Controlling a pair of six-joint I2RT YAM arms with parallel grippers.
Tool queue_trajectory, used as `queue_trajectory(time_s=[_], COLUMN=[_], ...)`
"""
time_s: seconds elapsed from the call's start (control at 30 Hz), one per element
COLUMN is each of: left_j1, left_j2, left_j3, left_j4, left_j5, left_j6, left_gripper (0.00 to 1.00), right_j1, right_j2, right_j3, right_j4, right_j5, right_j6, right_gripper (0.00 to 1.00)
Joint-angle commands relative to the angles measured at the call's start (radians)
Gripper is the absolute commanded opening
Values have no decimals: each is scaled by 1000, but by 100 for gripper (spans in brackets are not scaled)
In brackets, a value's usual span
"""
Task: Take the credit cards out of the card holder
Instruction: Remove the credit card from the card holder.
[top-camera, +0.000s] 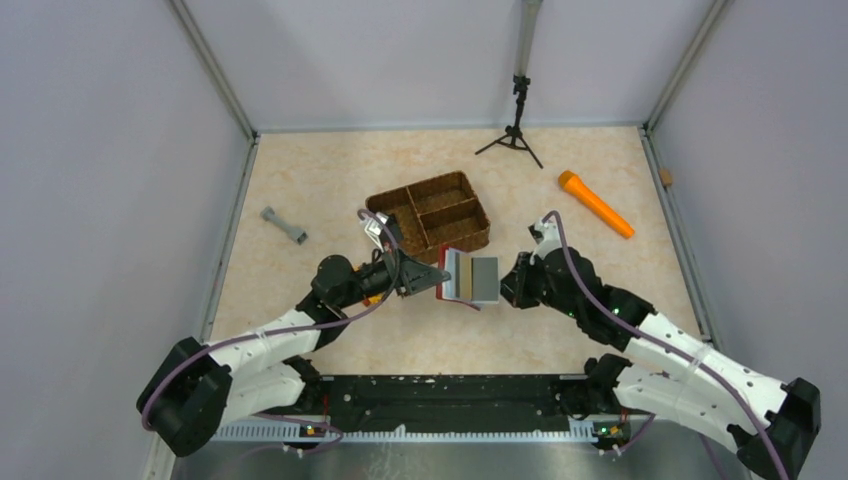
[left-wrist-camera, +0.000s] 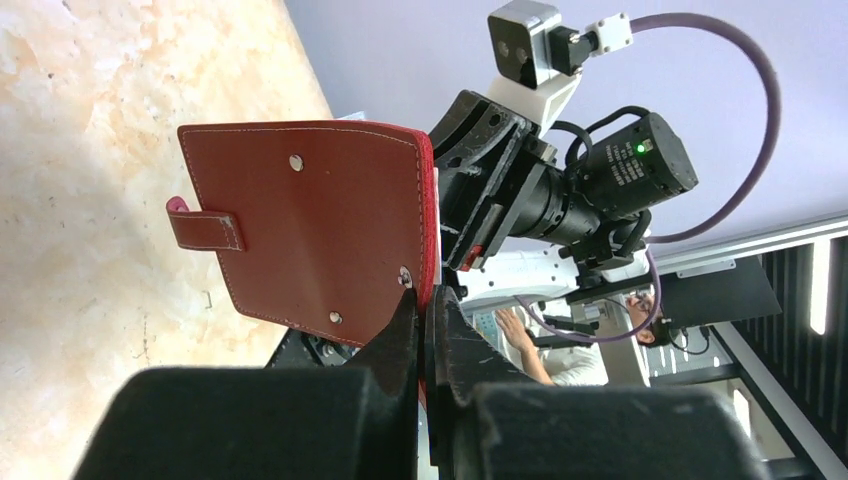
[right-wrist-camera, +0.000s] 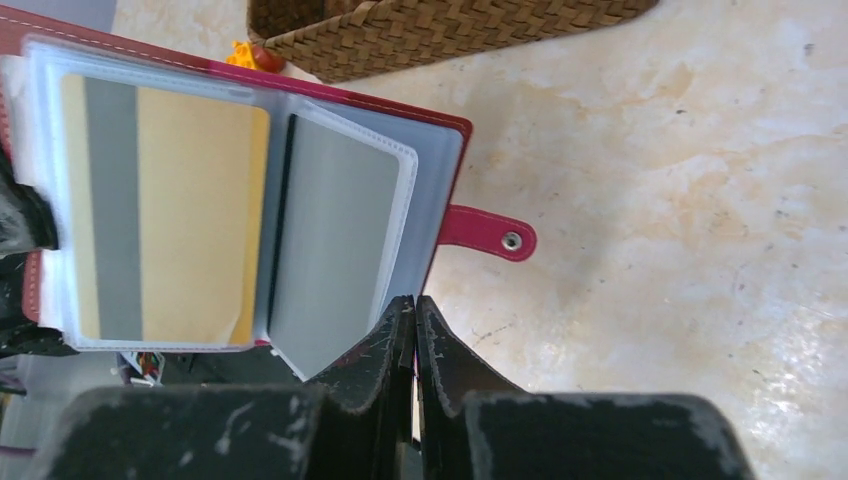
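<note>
Two arms reach in from the table's near edge and meet at the card holder (top-camera: 468, 278), which the left one holds spread open above the marbled table (top-camera: 330, 170). The left gripper (left-wrist-camera: 425, 305) is clenched on the middle of one edge of the dark red cover. The right gripper (right-wrist-camera: 415, 303), fingers pressed together, is empty, close to the open sleeves. Both credit cards sit inside the clear sleeves. The tan-gold card (right-wrist-camera: 190, 210), crossed by a grey stripe, lies toward the left arm's side, and the dark grey card (right-wrist-camera: 335, 250) lies next to it, nearer the right fingers. Just behind the holder stands a brown wicker basket (top-camera: 430, 215) with divided compartments. Farther back, a grey dumbbell-shaped piece (top-camera: 284, 226) lies off to the left and an orange cylinder (top-camera: 595, 203) to the right. A small black tripod (top-camera: 515, 135) stands at the far wall.
</note>
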Motion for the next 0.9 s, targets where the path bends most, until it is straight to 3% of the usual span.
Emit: queue_trajectory(time_s=[0.0, 0.13, 0.23, 0.4, 0.47, 0.63, 0.73, 0.87], left_j1=[-5, -3, -3, -3, -2, -2, -1, -1], left_j2=[-45, -59, -66, -70, -71, -68, -58, -43], left_j3=[-1, -8, -9, -16, -20, -33, -41, -58], left_j4=[95, 128, 141, 192, 224, 293, 354, 444], left_j5=[-34, -47, -59, -90, -102, -135, -141, -173], left_j6=[-10, -36, -47, -75, -86, -118, -138, -171], left_gripper=[0, 0, 0, 0, 0, 0, 0, 0], right_j1=[-21, -41, -48, -52, -53, -53, -53, -53], right_j2=[-41, -64, -82, -109, -129, -230, -272, -274], right_j3=[67, 72, 77, 79, 71, -22, -102, -107], right_j4=[-67, -104, -113, -76, -53, 92, 257, 234], right_j5=[58, 71, 72, 35, 24, 27, 16, 63], right_j6=[-27, -35, -24, 61, 164, 500, 575, 654], right_gripper=[6, 9, 21, 79, 92, 94, 95, 96])
